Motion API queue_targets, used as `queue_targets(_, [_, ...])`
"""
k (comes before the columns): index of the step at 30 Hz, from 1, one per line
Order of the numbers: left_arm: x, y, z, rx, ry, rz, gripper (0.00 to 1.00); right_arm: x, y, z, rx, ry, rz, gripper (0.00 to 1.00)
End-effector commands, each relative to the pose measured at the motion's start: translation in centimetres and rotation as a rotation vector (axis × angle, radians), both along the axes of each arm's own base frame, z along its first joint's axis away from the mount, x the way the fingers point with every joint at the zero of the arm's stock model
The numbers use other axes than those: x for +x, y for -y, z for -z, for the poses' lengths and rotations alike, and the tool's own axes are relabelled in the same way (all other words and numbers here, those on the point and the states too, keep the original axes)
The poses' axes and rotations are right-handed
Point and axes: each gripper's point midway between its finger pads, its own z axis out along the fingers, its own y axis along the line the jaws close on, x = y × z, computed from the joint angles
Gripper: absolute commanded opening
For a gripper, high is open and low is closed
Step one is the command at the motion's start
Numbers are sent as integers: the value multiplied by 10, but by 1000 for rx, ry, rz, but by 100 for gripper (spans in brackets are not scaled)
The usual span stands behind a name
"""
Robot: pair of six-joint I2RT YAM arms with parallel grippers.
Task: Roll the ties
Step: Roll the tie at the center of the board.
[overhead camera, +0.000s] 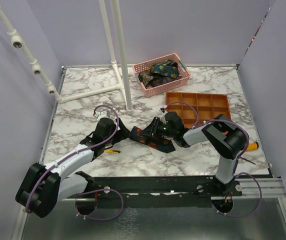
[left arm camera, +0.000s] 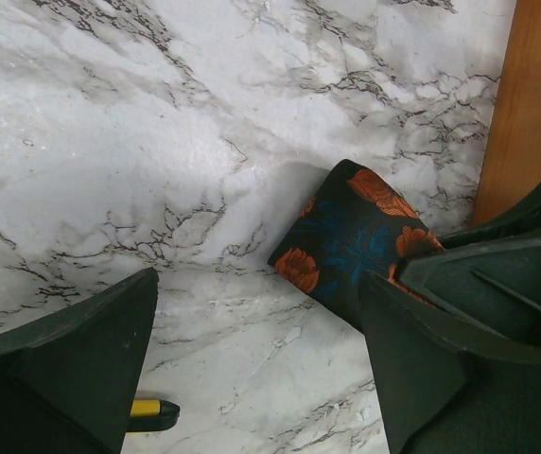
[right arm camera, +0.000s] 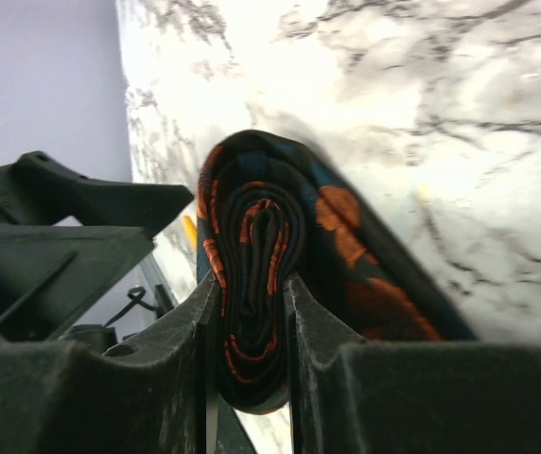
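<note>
Pinching in the right gripper (right arm camera: 252, 317) a dark navy fabric tie with orange flowers (right arm camera: 252, 227), wound into a roll mid-way across the white marble surface (overhead camera: 83, 102), short tail seemingly unrolled. Holding the left gripper (left arm camera: 256, 355) spread just beside. Leaving more patterned ties (overhead camera: 159, 71) in the pink plastic basket (overhead camera: 167, 86) to roll.

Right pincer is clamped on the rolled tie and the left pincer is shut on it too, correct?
No. The left pincer is open, gripping nothing, as the left wrist view shows. The right pincer is clamped on the rolled tie.
</note>
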Motion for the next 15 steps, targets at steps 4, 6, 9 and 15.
queue_targets(4, [17, -2, -18, 17, 78, 29, 88, 3, -10, 8, 30, 31, -76, 13])
queue_targets(6, [22, 5, -23, -4, 88, 92, 89, 2, -11, 11, 37, 22, -80, 13])
queue_targets(9, [28, 16, -19, -63, 56, 201, 88, -1, -12, 15, 51, 13, -89, 14])
queue_targets(15, [30, 38, -6, -147, -46, 380, 85, -2, -12, 17, 45, 5, -101, 30])
